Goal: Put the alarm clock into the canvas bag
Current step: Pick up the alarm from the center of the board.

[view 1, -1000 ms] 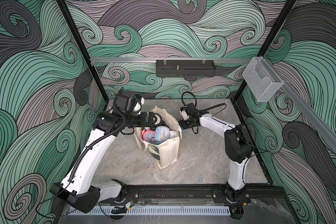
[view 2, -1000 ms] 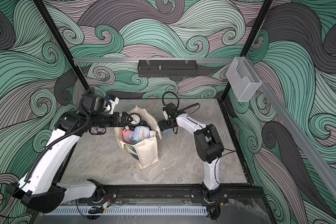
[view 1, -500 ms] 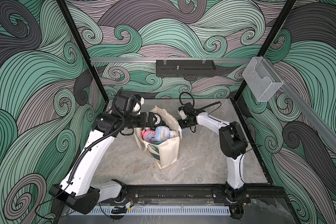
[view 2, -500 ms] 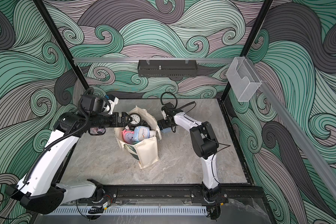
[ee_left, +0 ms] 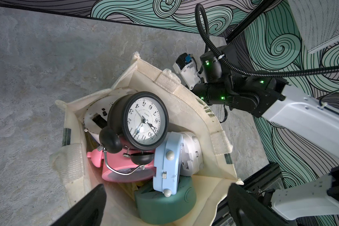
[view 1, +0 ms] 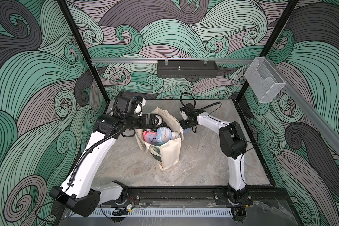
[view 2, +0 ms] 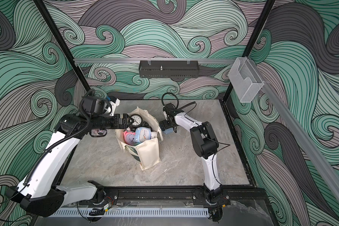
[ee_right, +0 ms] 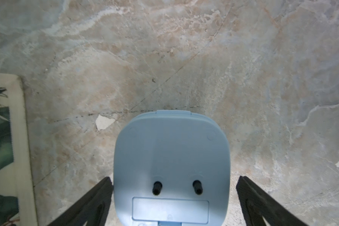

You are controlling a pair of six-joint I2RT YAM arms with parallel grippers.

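The cream canvas bag [view 1: 170, 154] [view 2: 149, 154] stands upright mid-table, its mouth open. Several alarm clocks fill it: a black twin-bell one [view 1: 158, 121] [ee_left: 145, 119] on top, a pink one [ee_left: 125, 166], a light blue one [ee_left: 166, 162] and a green one [ee_left: 164, 203]. My left gripper [view 1: 155, 122] [ee_left: 166, 187] hovers over the bag's mouth beside the black clock, open and holding nothing. Just right of the bag, another light blue alarm clock [view 1: 186, 130] [ee_right: 171, 156] lies face down on the table. My right gripper [view 1: 185, 127] [ee_right: 174, 178] is open, its fingers on either side of this clock.
A black perforated tray [view 1: 187, 68] hangs on the back rail. A light grey mesh holder [view 1: 264, 82] is fixed to the right wall. The bag's leaf-printed side [ee_right: 0, 125] stands close to the table clock. A black frame rail [view 1: 174, 195] runs along the front.
The right arm has drawn its elbow inward and its wrist has dropped slightly towards the blue clock on the table. The left arm and the bag have stayed put.
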